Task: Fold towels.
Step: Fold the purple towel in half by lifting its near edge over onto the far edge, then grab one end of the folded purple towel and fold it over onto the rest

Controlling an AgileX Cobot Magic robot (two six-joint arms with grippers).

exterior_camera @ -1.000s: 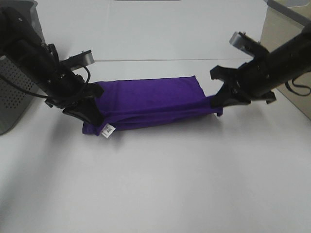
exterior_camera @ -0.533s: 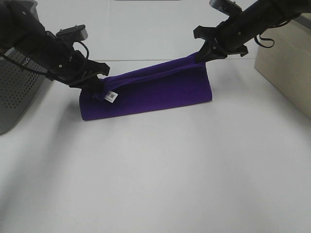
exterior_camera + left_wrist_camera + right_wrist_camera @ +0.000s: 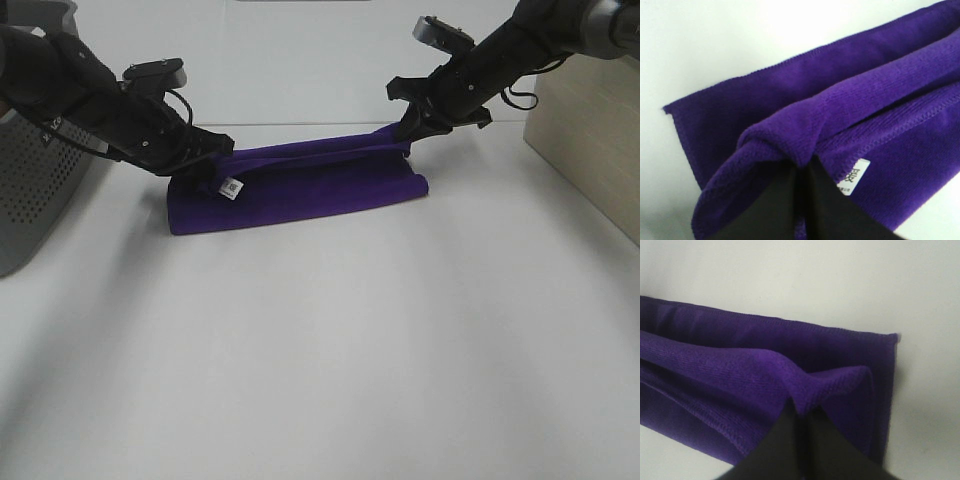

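Observation:
A deep purple towel (image 3: 300, 190) lies folded in a long band on the white table (image 3: 330, 340), stretched between my two grippers. My left gripper (image 3: 212, 165) is shut on the towel's left end, beside the small white tag (image 3: 232, 187). My right gripper (image 3: 408, 127) is shut on the right end and holds its upper edge a little above the table. In the left wrist view the black fingers (image 3: 790, 200) pinch a fold of towel (image 3: 830, 115) near the tag (image 3: 852, 180). In the right wrist view the fingers (image 3: 795, 440) pinch a raised fold of towel (image 3: 740, 375).
A grey perforated box (image 3: 35, 200) stands at the left edge. A beige box (image 3: 590, 140) stands at the right edge. A seam in the table (image 3: 300, 124) runs behind the towel.
Both grippers carried the towel's near edge up and away from the camera, over the rest of the towel. The tag moved from the near left corner to the top left.

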